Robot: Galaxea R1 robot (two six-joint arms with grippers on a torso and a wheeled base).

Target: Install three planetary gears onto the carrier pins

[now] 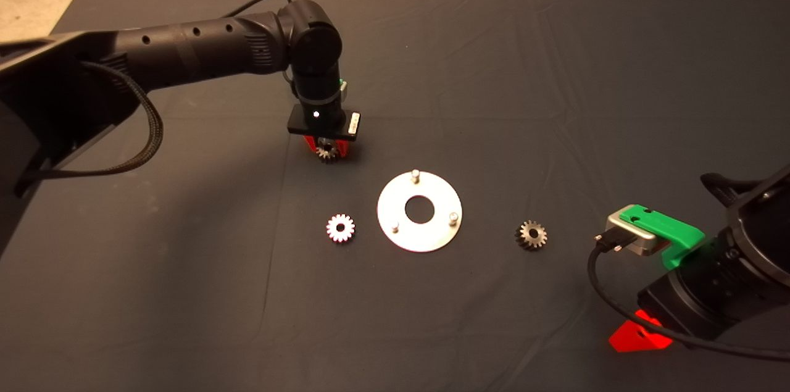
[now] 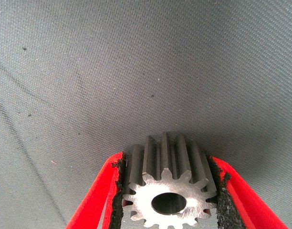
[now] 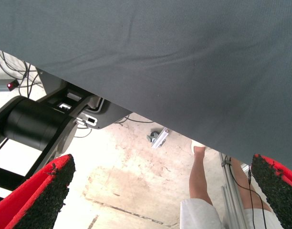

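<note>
Just left of centre in the head view, the left gripper point(image 1: 328, 151) is pinching one gear point(image 1: 327, 153) by its teeth; the carrier disc point(image 1: 441, 234) sits lower right. Line the bore up dead-on over a pin point(image 1: 415, 175) before lowering. Right gripper point(image 1: 639, 336) sits parked lower right, fingers spread.

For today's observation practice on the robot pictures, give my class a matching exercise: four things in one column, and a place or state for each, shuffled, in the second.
Things:
1. left claw
2. right claw
3. pale gear
4. dark gear

Places or states:
A. flat on the mat, right of the round disc
B. open, parked at the mat's lower right edge
C. shut on a gear, above the mat
D. flat on the mat, left of the round disc

Pairs: 1-C, 2-B, 3-D, 4-A
</note>
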